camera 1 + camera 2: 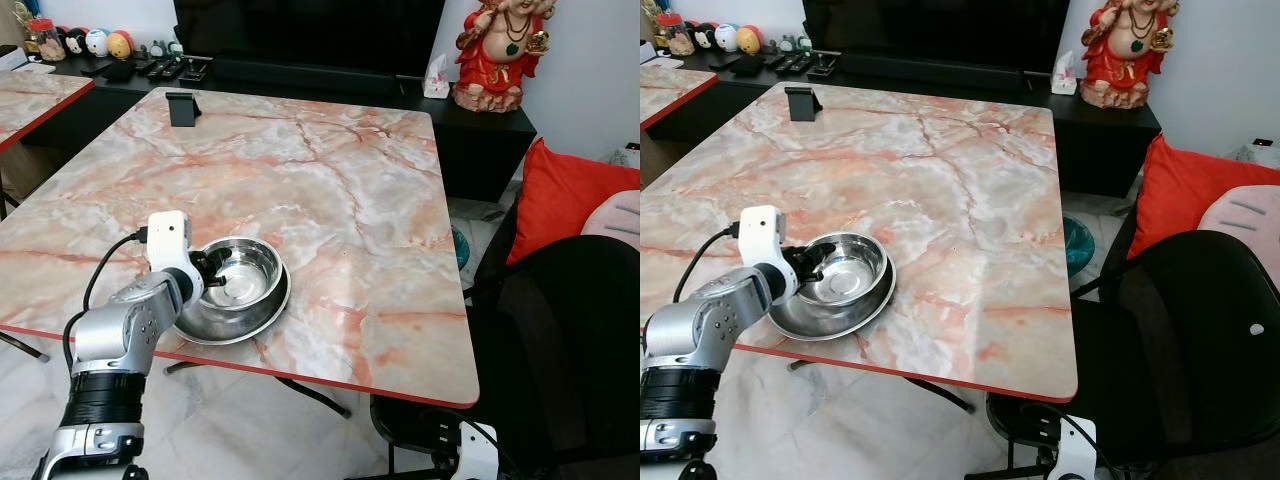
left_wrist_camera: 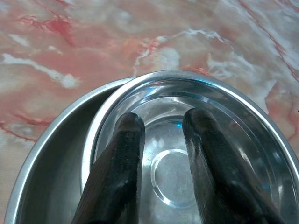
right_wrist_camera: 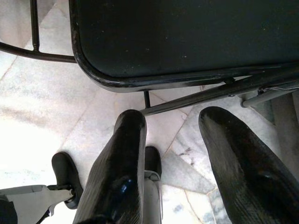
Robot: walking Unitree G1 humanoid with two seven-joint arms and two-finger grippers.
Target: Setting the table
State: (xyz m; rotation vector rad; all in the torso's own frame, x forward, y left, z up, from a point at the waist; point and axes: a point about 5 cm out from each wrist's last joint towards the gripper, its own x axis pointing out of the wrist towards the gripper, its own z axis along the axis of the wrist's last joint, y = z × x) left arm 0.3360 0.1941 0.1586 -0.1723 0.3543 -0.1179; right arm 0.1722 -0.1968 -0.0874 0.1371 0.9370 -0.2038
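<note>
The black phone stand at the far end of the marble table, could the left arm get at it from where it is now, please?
Probably not. The left gripper is down in the steel bowl at the table's near edge; the phone stand sits across nearly the whole bare tabletop.

Steel bowl (image 1: 245,272) nested in steel plate (image 1: 262,318), table's near edge.

table (image 1: 330,190): pink-and-grey marble pattern with orange veins, red edge
bowl (image 1: 245,275): shiny silver steel, nested in a silver plate (image 1: 262,318)
left gripper (image 2: 161,135): black fingers, silver arm
cushion (image 1: 560,195), right of table: red
chair (image 1: 1200,330), right of table: black
statue (image 1: 500,50), beyond table: red and gold
</note>
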